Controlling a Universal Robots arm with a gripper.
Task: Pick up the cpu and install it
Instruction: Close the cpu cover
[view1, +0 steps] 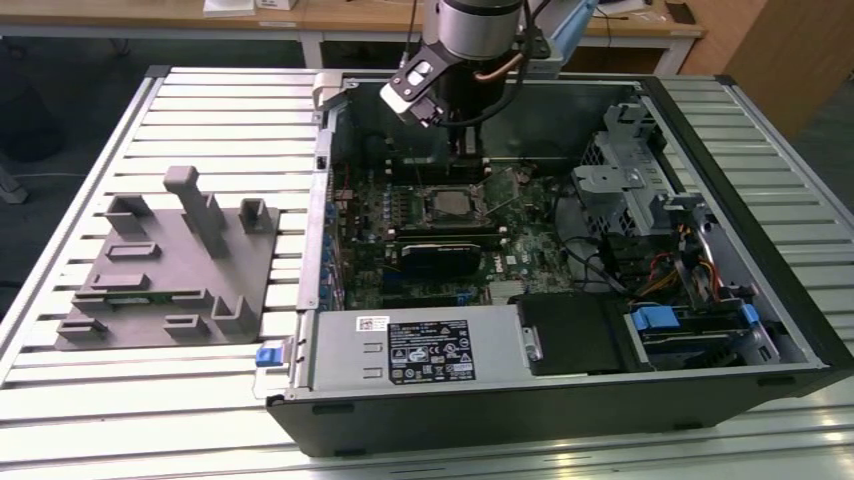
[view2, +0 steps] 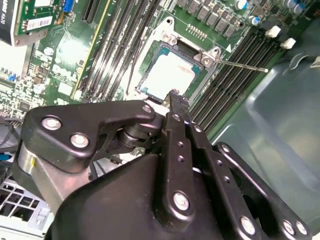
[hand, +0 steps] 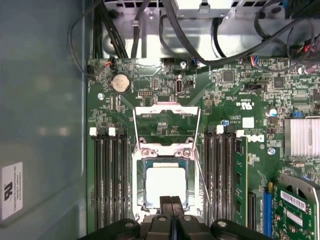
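In the upper middle of the exterior view, the arm (view1: 474, 30) reaches down into an open computer case (view1: 747, 250) that lies on its side on a slatted metal table (view1: 200, 110). Its gripper (view1: 463, 150) hangs just above the motherboard (view1: 534, 250), close to the socket (view1: 447, 205) near the centre of the frame. In the first wrist view the gripper (hand: 171, 199) has its two black fingers (hand: 166, 205) pressed together, with only a thin seam between them and nothing pinched. Their tips sit over one edge of the cpu (hand: 165, 182). The cpu is a pale silver square lying flat inside the socket frame, and the metal load plate (hand: 167, 112) is hinged open beyond it. The second wrist view shows the same closed fingertips (view2: 174, 96) just beside the cpu (view2: 170, 75), which is seated in the socket, and a thin lever (view2: 245, 65) sticks out to one side. Rows of memory slots (hand: 107, 175) flank the socket on both sides, and a coin battery (hand: 120, 83) sits on the board farther off. On the exterior view's left, well apart from the case, a grey tray (view1: 160, 290) of moulded blocks rests on the table. A power supply (view1: 414, 350) fills the lower middle of the case.
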